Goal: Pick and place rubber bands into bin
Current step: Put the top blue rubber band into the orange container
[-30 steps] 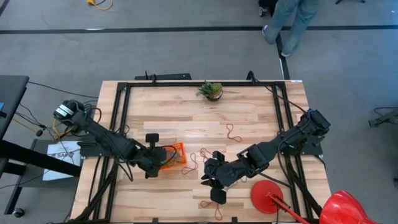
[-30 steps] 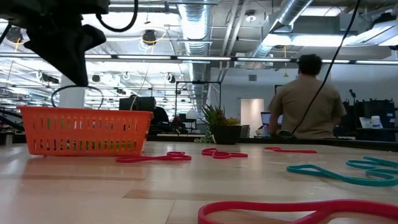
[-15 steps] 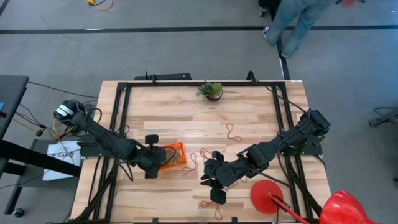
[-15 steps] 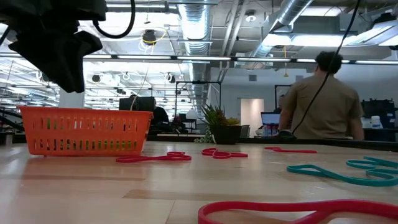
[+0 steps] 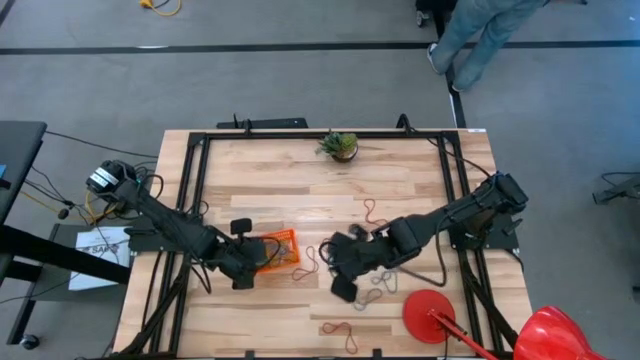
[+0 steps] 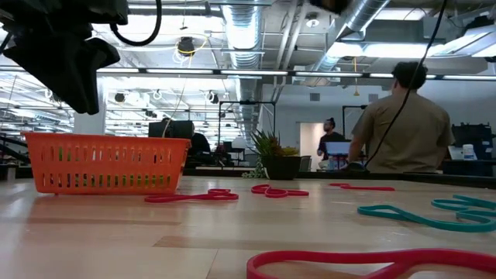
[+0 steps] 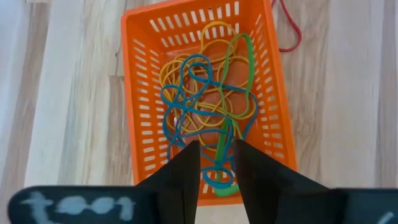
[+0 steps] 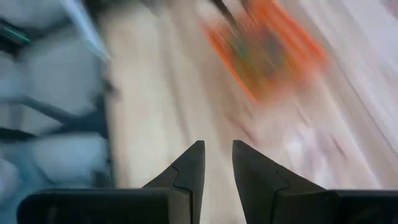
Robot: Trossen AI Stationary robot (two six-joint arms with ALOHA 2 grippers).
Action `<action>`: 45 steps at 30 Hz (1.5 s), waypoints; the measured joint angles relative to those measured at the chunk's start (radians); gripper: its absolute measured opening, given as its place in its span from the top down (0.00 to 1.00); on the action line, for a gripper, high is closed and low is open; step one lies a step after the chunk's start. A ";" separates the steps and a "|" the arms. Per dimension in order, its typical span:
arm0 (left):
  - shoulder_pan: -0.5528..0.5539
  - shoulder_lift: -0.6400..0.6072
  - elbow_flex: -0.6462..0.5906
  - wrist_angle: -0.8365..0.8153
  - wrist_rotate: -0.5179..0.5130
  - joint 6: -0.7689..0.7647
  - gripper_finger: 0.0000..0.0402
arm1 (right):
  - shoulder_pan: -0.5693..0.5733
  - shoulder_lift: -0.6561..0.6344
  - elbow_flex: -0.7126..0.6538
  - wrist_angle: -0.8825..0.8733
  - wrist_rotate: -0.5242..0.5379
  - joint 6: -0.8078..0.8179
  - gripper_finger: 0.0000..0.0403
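Hovering over the bin (image 7: 205,106), left fingers (image 7: 186,168) nearly closed.

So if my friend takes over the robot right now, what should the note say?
Left gripper: open, empty, above the bin.
Right gripper: open, empty, over mid-table.
Done: a tangle of yellow, blue and green bands lies in the bin.
Left: red bands and teal bands lie loose on the table; more lie near the right arm.
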 joint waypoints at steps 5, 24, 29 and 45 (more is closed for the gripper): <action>-0.024 0.000 0.000 -0.001 -0.003 -0.009 0.78 | -0.001 0.024 0.001 -0.409 -0.003 0.285 0.81; -0.071 0.000 0.000 0.003 -0.033 -0.056 0.78 | 0.024 0.412 -0.012 -0.567 -0.217 0.191 0.81; -0.072 0.000 0.000 0.003 -0.034 -0.056 0.78 | 0.030 0.420 -0.012 -0.561 -0.248 0.192 0.81; -0.072 0.000 0.000 0.004 -0.034 -0.056 0.78 | 0.000 0.431 -0.068 -0.475 -0.268 0.216 0.81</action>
